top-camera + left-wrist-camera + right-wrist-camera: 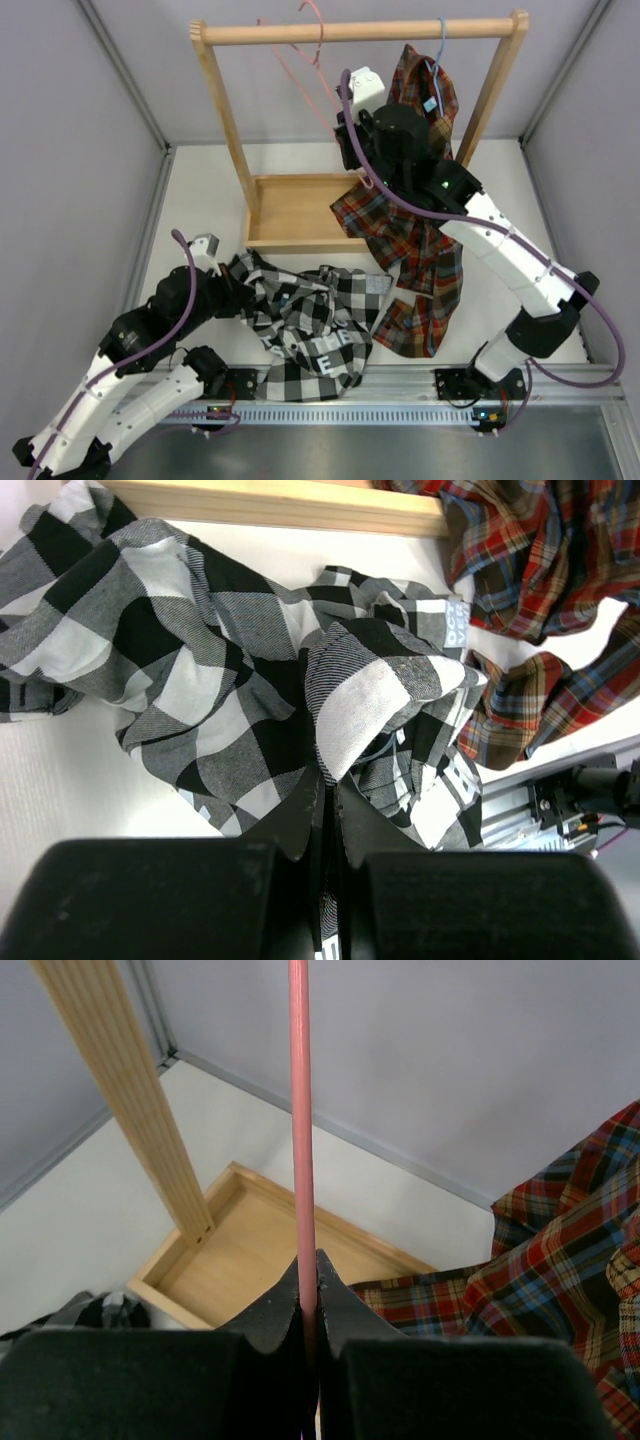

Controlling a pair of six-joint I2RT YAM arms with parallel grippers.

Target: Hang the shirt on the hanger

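The black-and-white check shirt (310, 320) lies crumpled on the table at the front left, white lettering facing up. My left gripper (236, 284) is shut on a fold of the shirt (370, 695) at its left side; cloth runs down between the left gripper's (330, 788) closed fingers. The pink wire hanger (297, 75) is lifted off the wooden rail. Up by the rack, my right gripper (347, 128) is shut on one thin pink wire of the hanger (299, 1110), which rises straight up out of the right gripper (308, 1260).
The wooden rack's rail (360, 32) spans the back, with its tray base (290, 210) below. A red plaid shirt (420, 230) hangs from a light blue hanger (441, 50) at the right and spills onto the table. A metal rail (400, 410) runs along the near edge.
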